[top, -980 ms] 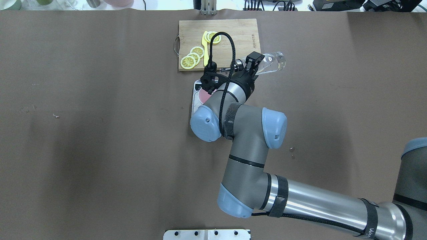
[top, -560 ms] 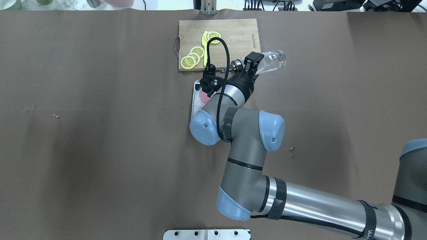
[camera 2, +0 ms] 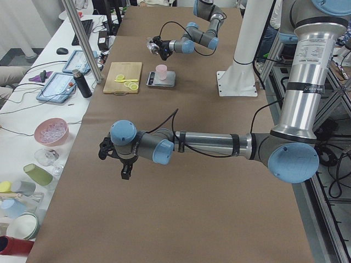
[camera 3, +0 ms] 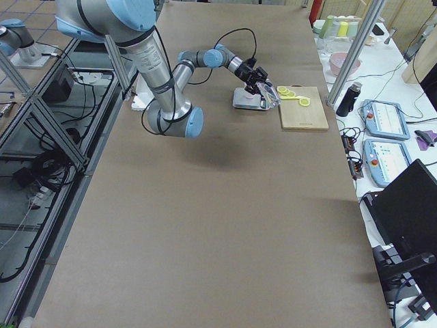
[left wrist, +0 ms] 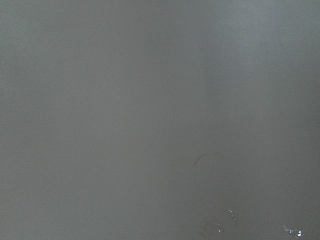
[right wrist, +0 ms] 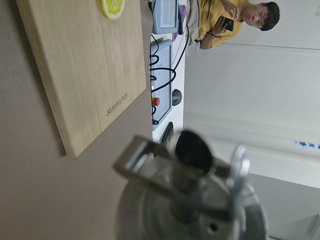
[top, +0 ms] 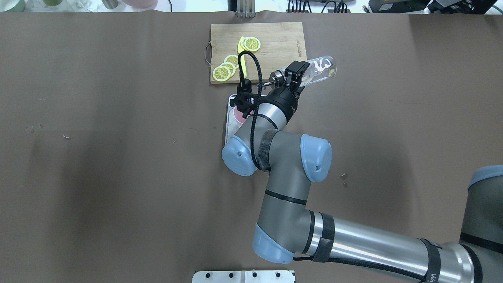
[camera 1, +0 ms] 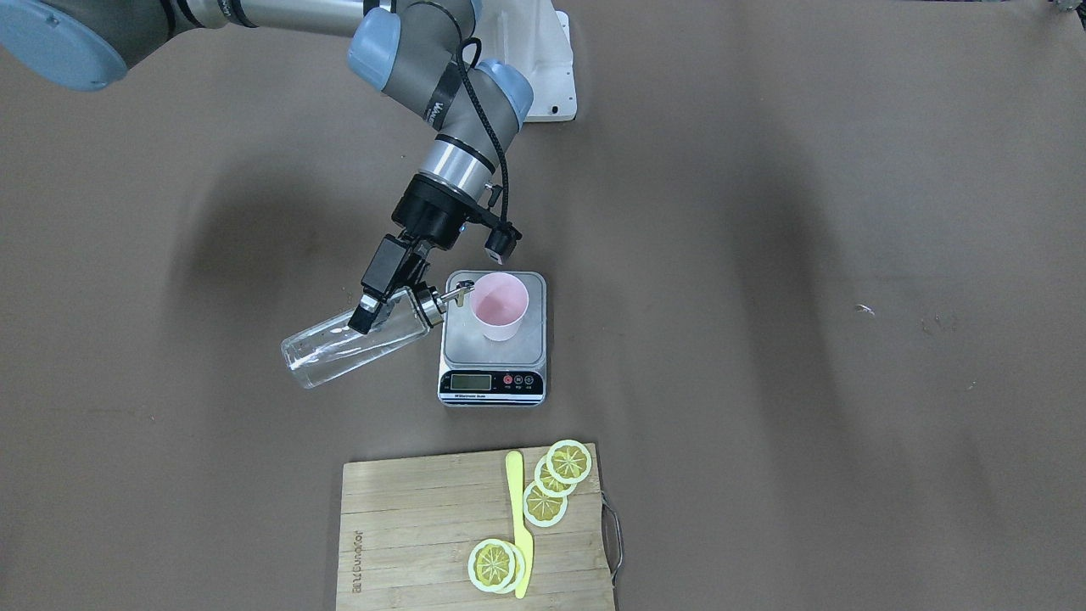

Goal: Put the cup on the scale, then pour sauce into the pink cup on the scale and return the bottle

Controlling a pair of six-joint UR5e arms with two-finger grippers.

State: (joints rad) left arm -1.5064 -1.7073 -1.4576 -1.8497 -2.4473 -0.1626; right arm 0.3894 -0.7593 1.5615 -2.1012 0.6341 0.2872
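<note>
In the front-facing view, the small rectangular digital kitchen scale with a grey steel platform (camera 1: 462,341) is sitting on the brown-covered bench (camera 1: 806,339). The small pale pink tapered plastic cup (camera 1: 501,310) is standing upright on the scale's platform, toward the edge nearer the robot's base. The right gripper (camera 1: 377,307) is hanging just beside the scale on the robot's right. Its black fingers (camera 1: 365,319) are clenching the neck end of the small clear glass bottle with a chrome pour-spout cap (camera 1: 339,350). The bottle is lying almost level in the air. Its spout is reaching over the scale's edge, just beside the cup's rim, and its base is pointing away from the scale. Whether anything is running out I cannot tell. The wooden cutting board (camera 1: 407,526), carrying yellow lemon slices (camera 1: 544,502) and a yellow plastic knife (camera 1: 515,509), is lying apart from the scale, on the side away from the robot.

In the overhead view, the right arm is covering most of the scale. The clear, colourless sauce (top: 323,63) is showing only as pale glints inside the glass.

In the exterior left view, the left gripper (camera 2: 125,171) is hanging over bare bench, well apart from the scale. I cannot tell how its fingers are standing.

The left wrist view is showing only blurred grey surface.

In the right wrist view, the blurred chrome cap is filling the foreground.
</note>
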